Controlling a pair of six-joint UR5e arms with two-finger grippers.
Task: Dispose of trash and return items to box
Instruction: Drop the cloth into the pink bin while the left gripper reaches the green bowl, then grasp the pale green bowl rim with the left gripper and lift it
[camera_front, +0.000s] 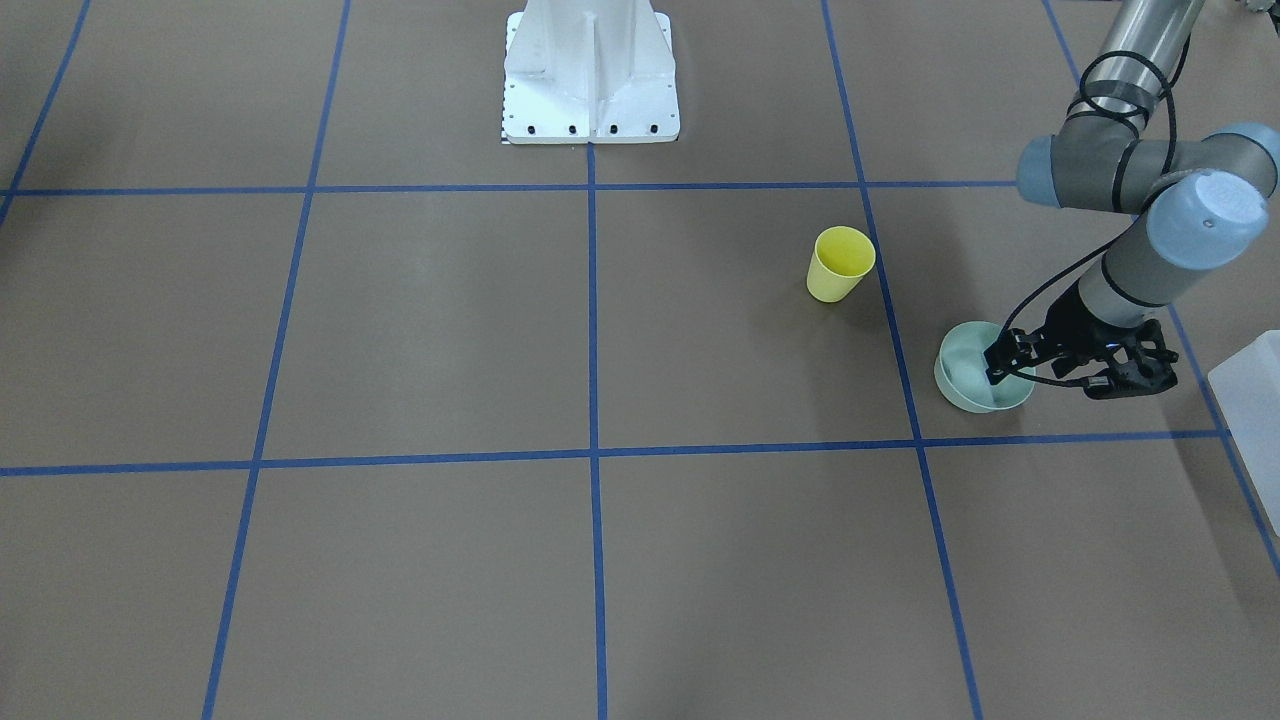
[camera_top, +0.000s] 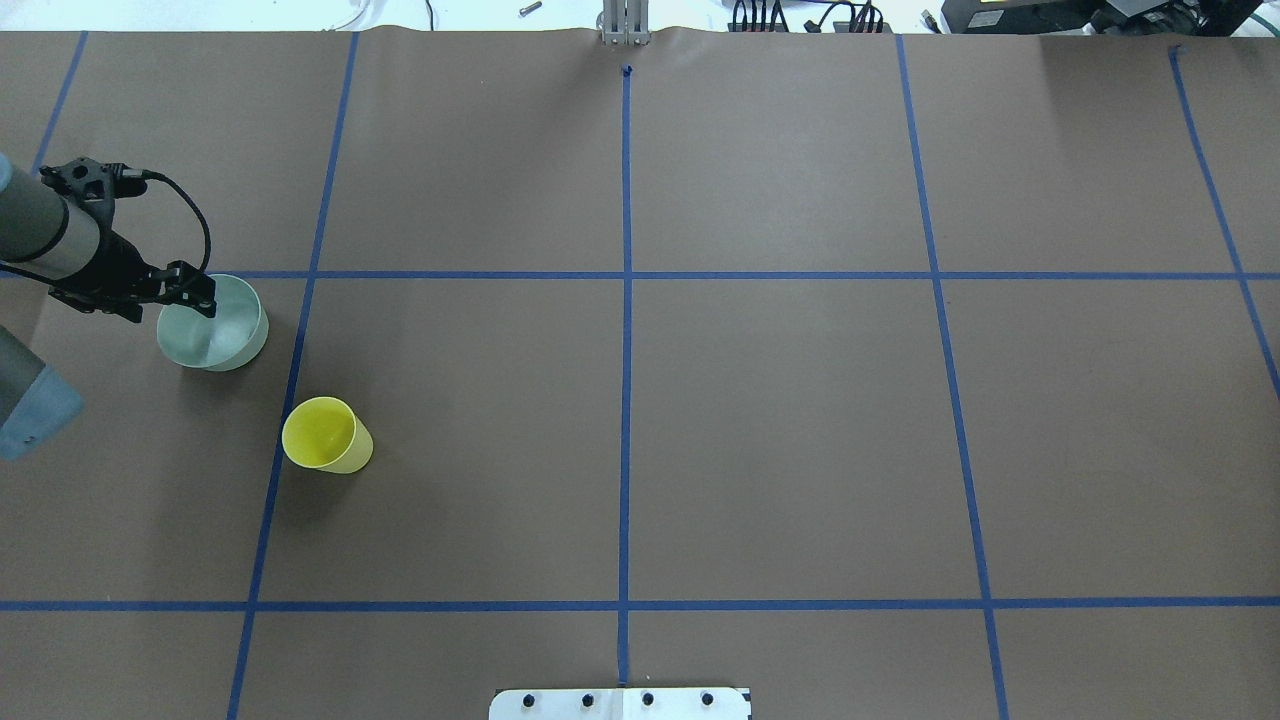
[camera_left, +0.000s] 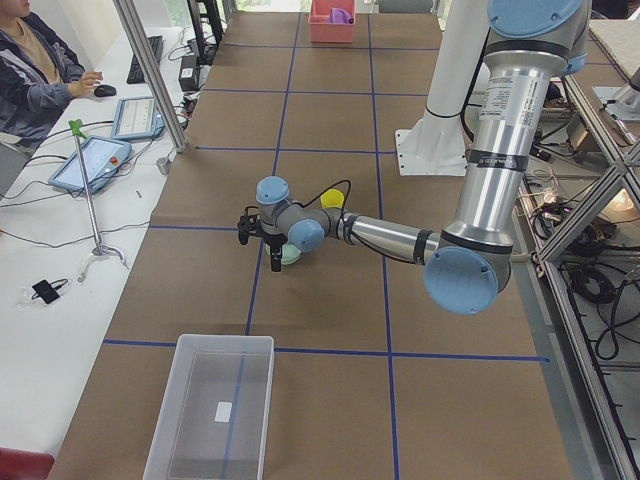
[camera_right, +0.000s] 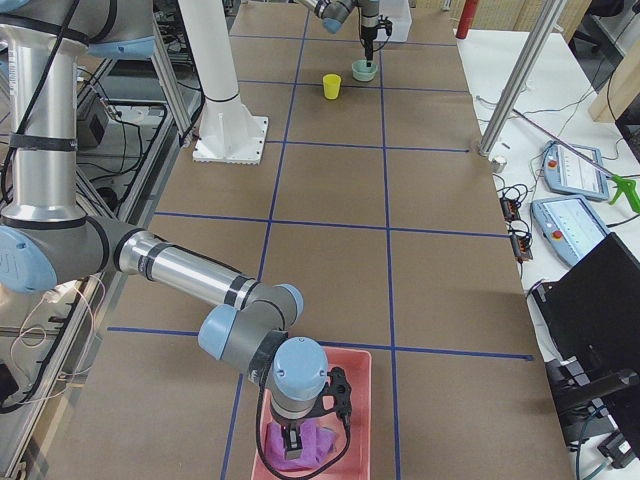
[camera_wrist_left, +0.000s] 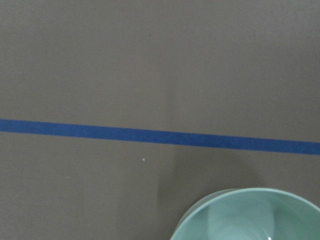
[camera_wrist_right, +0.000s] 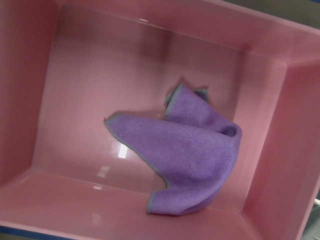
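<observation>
The box (camera_left: 176, 425) is a frosted, see-through plastic tub with straight walls and rounded corners. It sits on the table (camera_top: 780, 430) at the robot's left end. In the left-side view it lies at 7 o'clock from the bowl (camera_front: 962, 378), well apart from it, and in the front-facing view only a corner shows, at 3 o'clock from the bowl.

The table is covered in matt brown paper crossed by strips of blue tape (camera_wrist_left: 160, 136). The bowl is round, smooth, pale green and upright. The left fingers (camera_front: 1003, 362), slim and black, come down on its rim on the side toward the box, one inside the wall and one outside. They are still almost fully open and only starting to close, not yet pinching that wall.

The yellow cup (camera_top: 325, 437) is smooth plastic, tapered and open at the top. It stands upright at 5 o'clock from the bowl in the overhead view, near it but apart.

At the table's other end the right fingers (camera_right: 294, 441) hang just over a glossy pink tub (camera_wrist_right: 280, 35) with sloping walls. A soft, fleecy purple cloth (camera_wrist_right: 190, 165) with a stitched grey edge lies crumpled on the tub's floor. How far these fingers are open cannot be told, but they do not touch the cloth
</observation>
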